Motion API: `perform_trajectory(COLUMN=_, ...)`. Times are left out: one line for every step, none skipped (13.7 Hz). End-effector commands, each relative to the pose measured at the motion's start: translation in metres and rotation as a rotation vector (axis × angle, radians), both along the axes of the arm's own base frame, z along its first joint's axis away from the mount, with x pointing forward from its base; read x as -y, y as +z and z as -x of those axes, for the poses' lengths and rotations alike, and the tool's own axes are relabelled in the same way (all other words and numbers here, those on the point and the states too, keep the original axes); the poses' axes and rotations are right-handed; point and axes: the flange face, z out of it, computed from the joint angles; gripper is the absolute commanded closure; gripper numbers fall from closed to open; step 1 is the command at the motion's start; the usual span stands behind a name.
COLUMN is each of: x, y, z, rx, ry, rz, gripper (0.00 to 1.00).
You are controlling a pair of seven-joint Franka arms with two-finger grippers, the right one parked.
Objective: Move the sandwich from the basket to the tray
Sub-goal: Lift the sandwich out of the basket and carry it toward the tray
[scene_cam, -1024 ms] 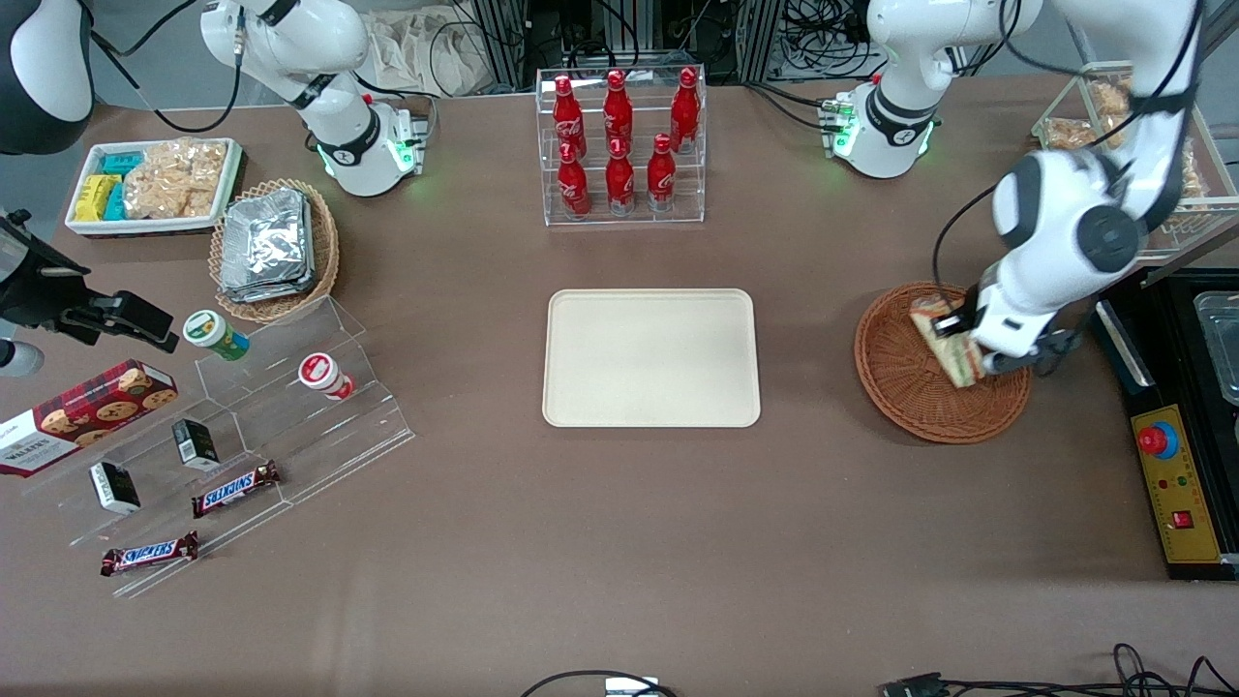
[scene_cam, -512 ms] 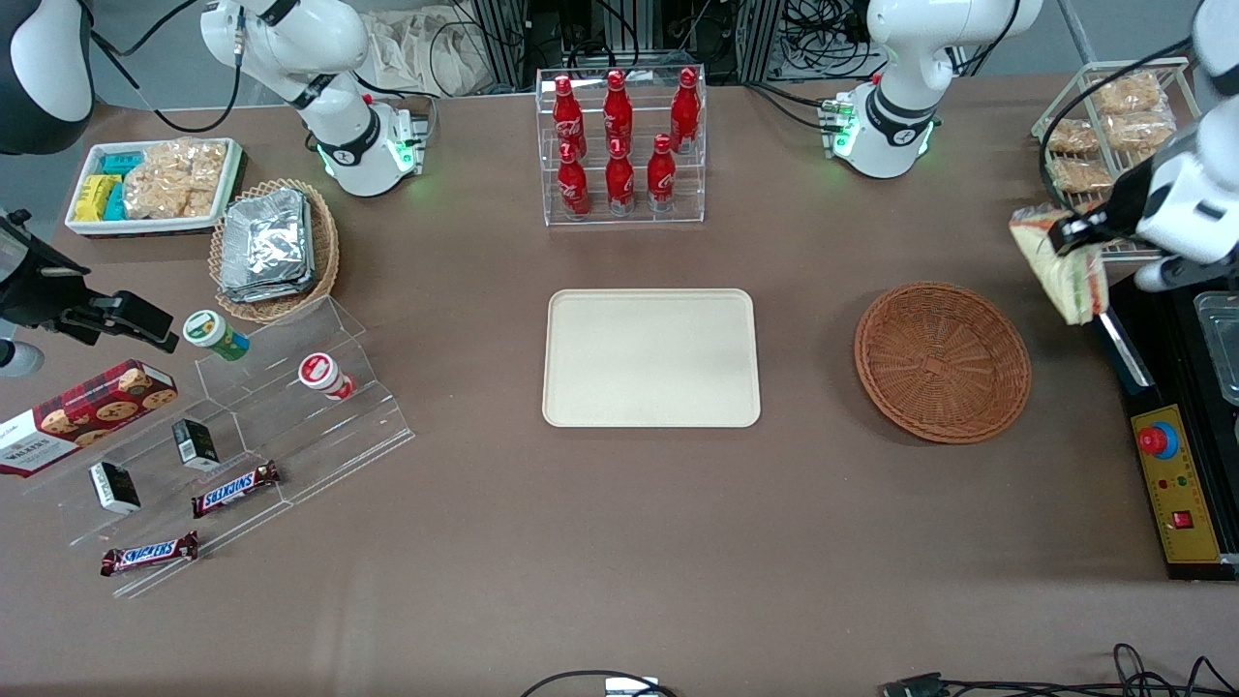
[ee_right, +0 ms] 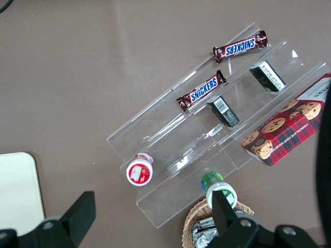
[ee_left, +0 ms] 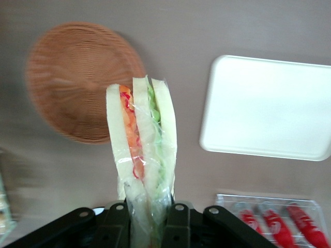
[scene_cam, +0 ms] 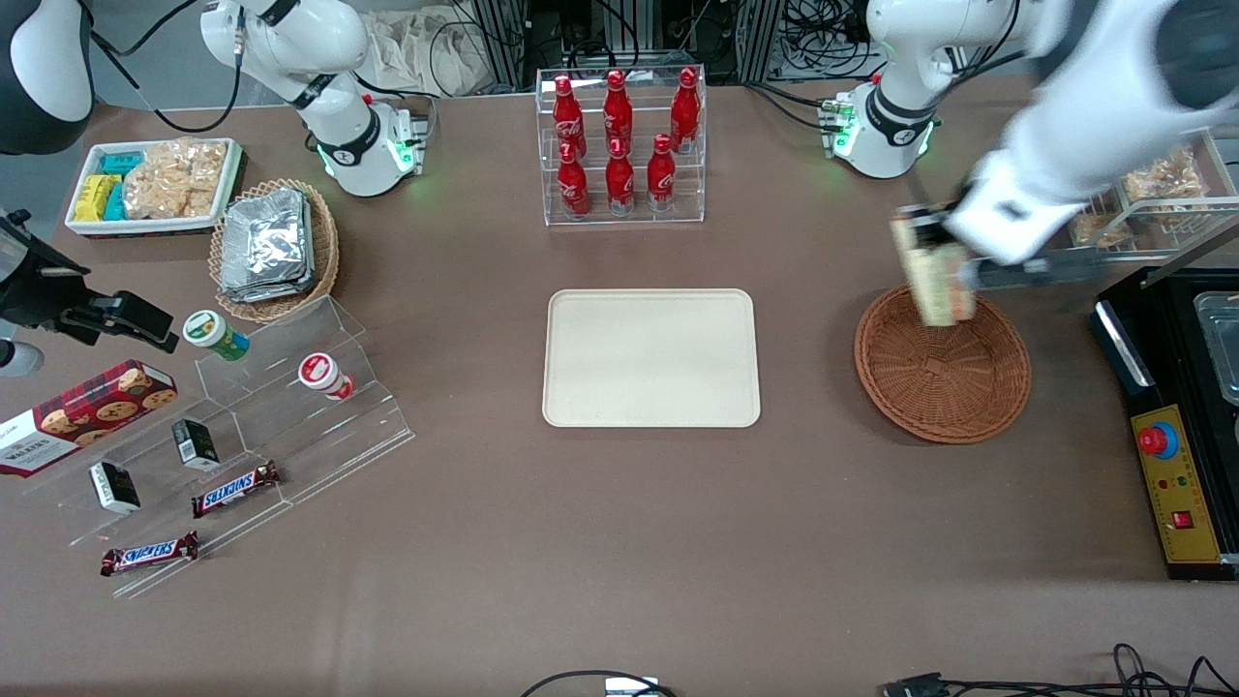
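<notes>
A: Sandwich point(ee_left: 140, 155) status?

B: Held in the air, wrapped in clear film, cut edge with the orange-red and green layers facing the wrist camera. The gripper point(ee_left: 146, 213) is clamped on its upper end, one black finger point(ee_left: 118, 219) pressed to each side of the wrap.

A: Position against the basket?

B: In the front view the sandwich point(scene_cam: 932, 273) hangs above the basket's point(scene_cam: 942, 363) rim, at the edge farthest from the front camera, not touching the wicker. The basket has nothing in it.

A: Gripper in that view?

B: The gripper point(scene_cam: 953, 259) sits at the sandwich's upper part, with the white arm link running up from it toward the working arm's end of the table.

A: Tray?

B: The tray point(scene_cam: 650, 357) lies flat at the middle of the table, well apart from the basket, nothing on it. In the wrist view the tray point(ee_left: 269, 107) and basket point(ee_left: 78, 81) show either side of the sandwich.

A: Surroundings?

B: The clear rack of red bottles point(scene_cam: 619, 145) stands farther from the front camera than the tray. At the parked arm's end: a tan basket of foil packs point(scene_cam: 272, 247), a white tray of snacks point(scene_cam: 153, 186), and a clear stepped stand point(scene_cam: 242, 436) with Snickers bars point(scene_cam: 235, 489) and small cups.
</notes>
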Motion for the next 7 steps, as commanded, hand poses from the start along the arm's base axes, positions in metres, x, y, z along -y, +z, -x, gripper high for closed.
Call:
perform_trajectory(x=0.099, y=-0.019, z=-0.006, rx=0.025, ry=0.037, rz=0.061, gripper=1.0)
perform_trajectory(x=0.12, y=-0.033, z=-0.008, rx=0.03, ry=0.091, rz=0.076, gripper=1.0)
perform_trajectory(x=0.142, y=-0.046, z=-0.002, rx=0.049, ry=0.082, rz=0.069, gripper=1.0)
perform_trajectory(x=0.154, y=-0.061, z=0.002, rx=0.059, ry=0.061, rz=0.041, gripper=1.0)
perform_trajectory(x=0.16, y=-0.083, z=0.002, rx=0.048, ry=0.047, rz=0.022, gripper=1.0)
perform_trajectory(x=0.164, y=-0.104, z=0.004, rx=0.049, ry=0.038, rz=0.027, gripper=1.0)
perform_trajectory(x=0.165, y=-0.128, z=0.008, rx=0.053, ry=0.028, rz=0.029, gripper=1.0)
